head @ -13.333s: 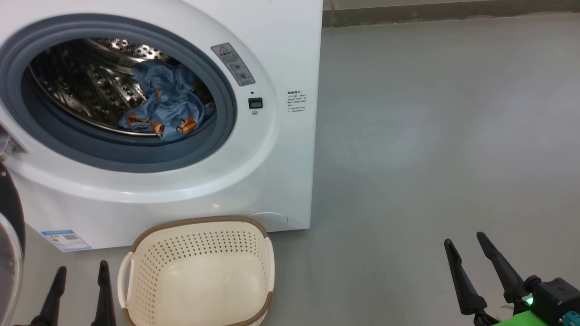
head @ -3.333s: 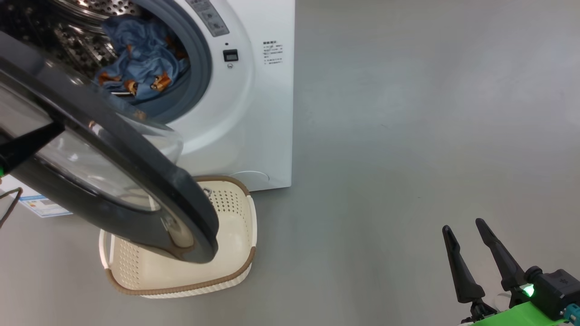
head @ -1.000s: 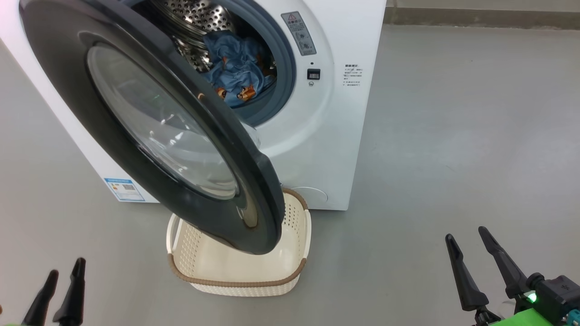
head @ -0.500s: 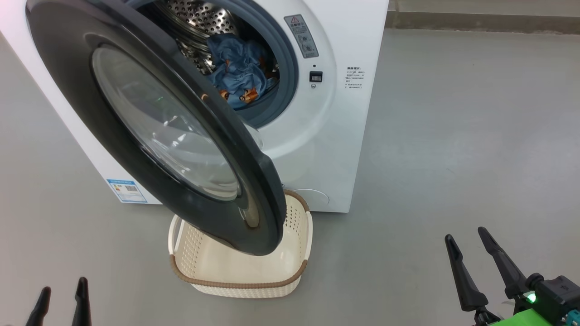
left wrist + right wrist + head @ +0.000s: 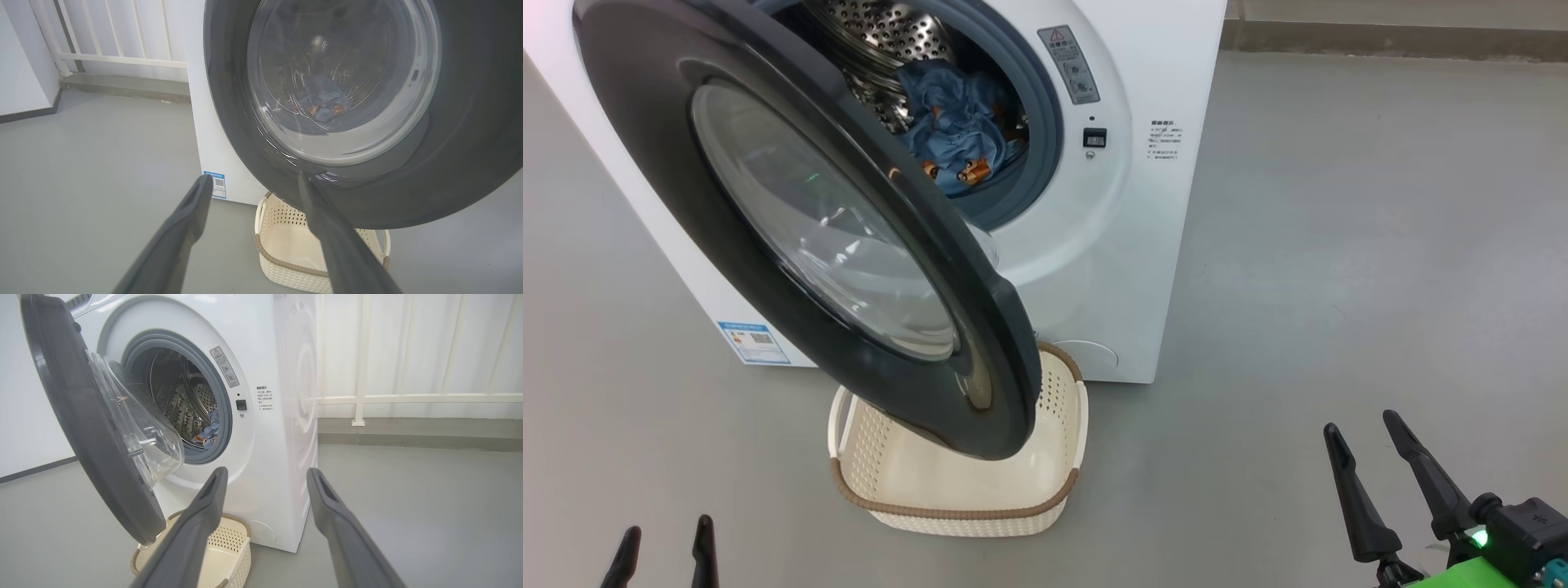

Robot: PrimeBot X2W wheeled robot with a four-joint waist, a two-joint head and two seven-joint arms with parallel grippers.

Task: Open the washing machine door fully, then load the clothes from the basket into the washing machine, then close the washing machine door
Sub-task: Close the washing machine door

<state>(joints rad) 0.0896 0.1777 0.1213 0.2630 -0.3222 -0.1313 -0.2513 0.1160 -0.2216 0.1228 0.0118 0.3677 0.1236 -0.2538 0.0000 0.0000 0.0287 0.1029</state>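
Left tool (image 5: 666, 527): low at left, fingers spread wide, holding nothing, clear of the door.
Blue-white label sticker (image 5: 754, 341) on the washing machine (image 5: 1143, 65) front, lower left; QR square visible, print too small to read.
Washing machine door (image 5: 809, 229): partly open, swung out from its left side, lower edge hanging over the basket (image 5: 956, 513).
Basket: on the floor against the machine front, bare cream bottom showing.
Drum: the clothes (image 5: 952, 122) lie bunched inside, low at the opening.
Grey warning sticker (image 5: 1068, 65) with red triangle on the door surround; small black print (image 5: 1165, 140) beside it, unreadable.
Floor (image 5: 1339, 245): open grey expanse right of the machine.
Right tool (image 5: 1360, 422): low at right, fingers wide apart, holding nothing.
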